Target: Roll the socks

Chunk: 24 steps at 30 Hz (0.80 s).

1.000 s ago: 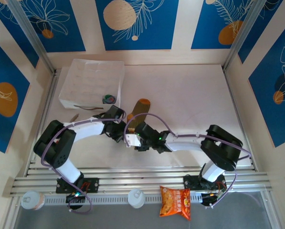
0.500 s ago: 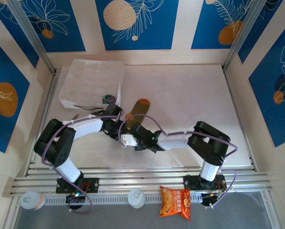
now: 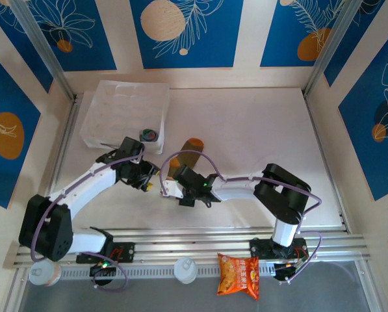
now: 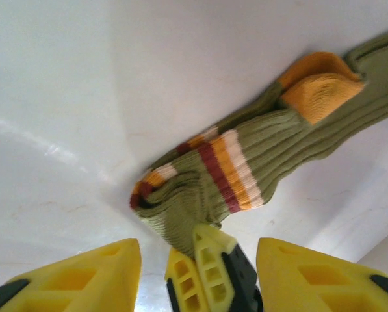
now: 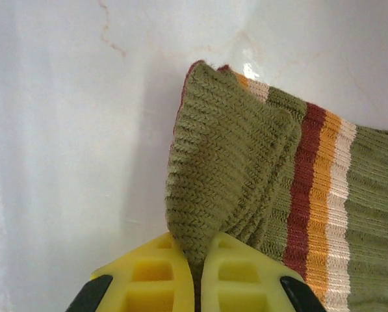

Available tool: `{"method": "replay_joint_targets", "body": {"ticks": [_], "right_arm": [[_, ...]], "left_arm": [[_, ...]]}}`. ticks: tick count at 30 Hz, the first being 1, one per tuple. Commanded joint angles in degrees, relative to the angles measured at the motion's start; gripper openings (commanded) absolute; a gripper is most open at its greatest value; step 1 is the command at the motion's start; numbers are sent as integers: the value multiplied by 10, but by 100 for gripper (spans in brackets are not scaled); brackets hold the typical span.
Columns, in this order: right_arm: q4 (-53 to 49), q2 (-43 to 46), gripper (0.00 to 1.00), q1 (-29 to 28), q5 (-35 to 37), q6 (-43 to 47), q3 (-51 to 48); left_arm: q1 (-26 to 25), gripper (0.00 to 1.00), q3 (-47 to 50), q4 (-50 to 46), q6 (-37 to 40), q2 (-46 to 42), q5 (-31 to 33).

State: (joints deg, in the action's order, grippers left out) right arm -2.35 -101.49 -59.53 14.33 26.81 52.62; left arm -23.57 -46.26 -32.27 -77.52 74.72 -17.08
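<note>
Olive-brown ribbed knit: the olive sock (image 4: 245,156) lies flat on the white tabletop (image 3: 258,136). Its striped cuff end is near-left and its orange heel and foot run away far-right, so the long axis is a diagonal across the middle of the tabletop. Right gripper (image 5: 197,250): clenched on the cuff. In the right wrist view the yellow fingers pinch a fold of cuff doubled back over the red, orange and white bands. Left gripper (image 3: 147,181): jaws apart and holding nothing, just left of the cuff. In its own wrist view the right gripper's pinched fingers and the cuff sit between the two spread fingers, and the rest of the sock stretches away beyond them. Key relation: both grippers are at the same end, the cuff, and all the unrolled length lies far-right of them. Judgement: the roll is barely begun, one fold only, and must advance along that diagonal towards the heel. The right gripper is on the fabric, so it is the nearer for the first turn; the left is placed to take over or steady the fold. Risk: the two sets of fingers are crowded close. A grey-blue bundle (image 3: 148,134), probably the other sock, sits at the near-right corner of the white tray (image 3: 116,110), close to the left gripper.
</note>
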Motion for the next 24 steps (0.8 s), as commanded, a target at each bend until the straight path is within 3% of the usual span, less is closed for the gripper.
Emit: {"method": "replay_joint_targets", "body": {"ticks": [1,5,13,24], "right_arm": [[-47,-21,0,-6,-61,-26,-23],[-24,-13,0,-6,-91,-38,-32],[-7,-11,0,-4,-131,-68,-44],[-1,-2,0,-2,-146,-90,-59]], "left_arm": [[0,46,41,-30,-4,-25,-21],[-18,45,94,15,-32,-65,-44],[-79,56,158,165,-114,-74,-17],[-101,47,174,283,-147,30,1]]}}
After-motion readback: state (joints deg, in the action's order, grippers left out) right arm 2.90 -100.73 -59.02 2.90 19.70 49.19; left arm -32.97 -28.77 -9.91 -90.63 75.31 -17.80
